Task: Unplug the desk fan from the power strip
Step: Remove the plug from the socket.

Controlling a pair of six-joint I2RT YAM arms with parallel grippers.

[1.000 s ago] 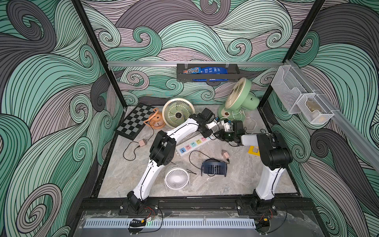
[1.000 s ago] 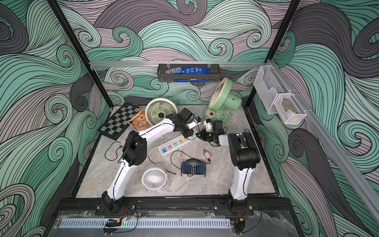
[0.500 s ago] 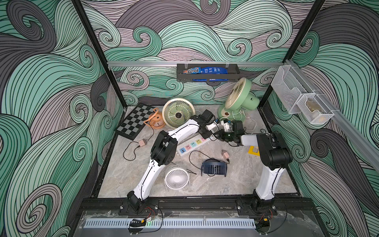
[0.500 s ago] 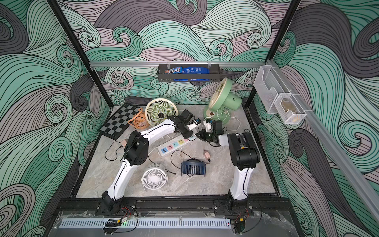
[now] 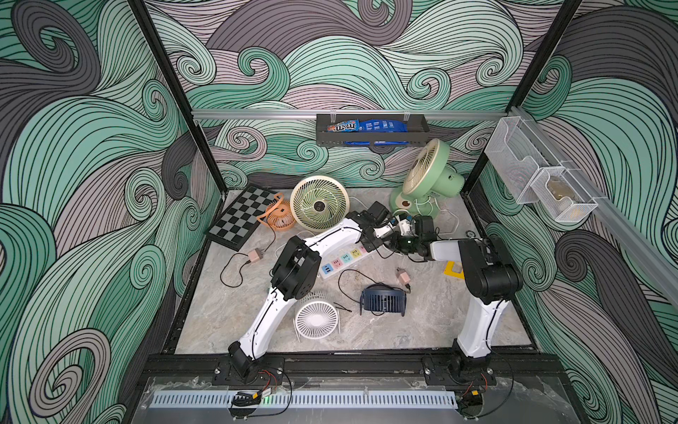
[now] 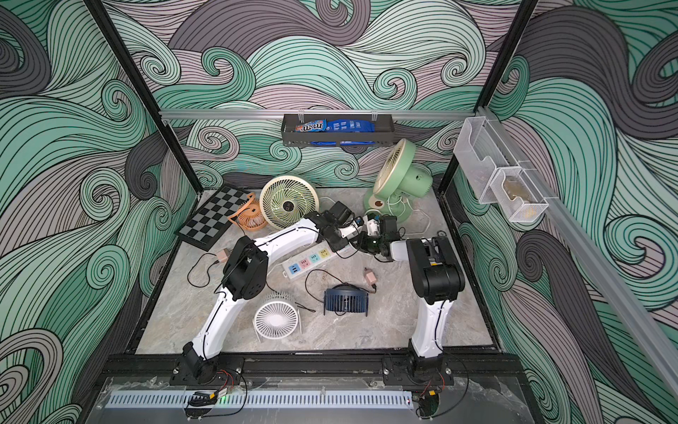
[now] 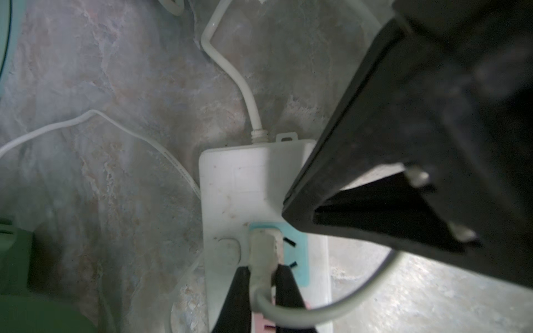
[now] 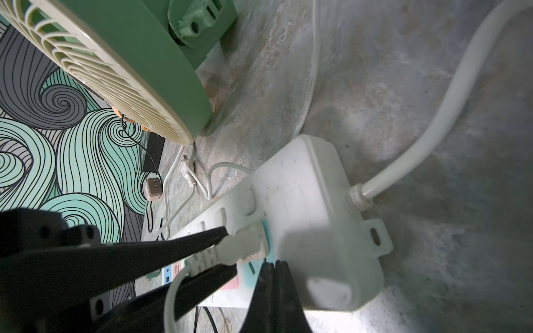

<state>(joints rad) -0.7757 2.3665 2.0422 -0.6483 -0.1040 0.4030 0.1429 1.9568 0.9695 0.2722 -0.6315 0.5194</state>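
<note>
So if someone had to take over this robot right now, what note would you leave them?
Left gripper: shut on the white plug, which sits in the teal socket of the power strip.
Right gripper: shut, holding nothing, tips on the strip beside that socket.
Done: plug gripped, strip apparently braced.
Left: pull the plug out, probably straight away from the socket face, then let go.

power strip (image 5: 341, 260) end occluded, plug (image 7: 261, 253) blurred
</note>
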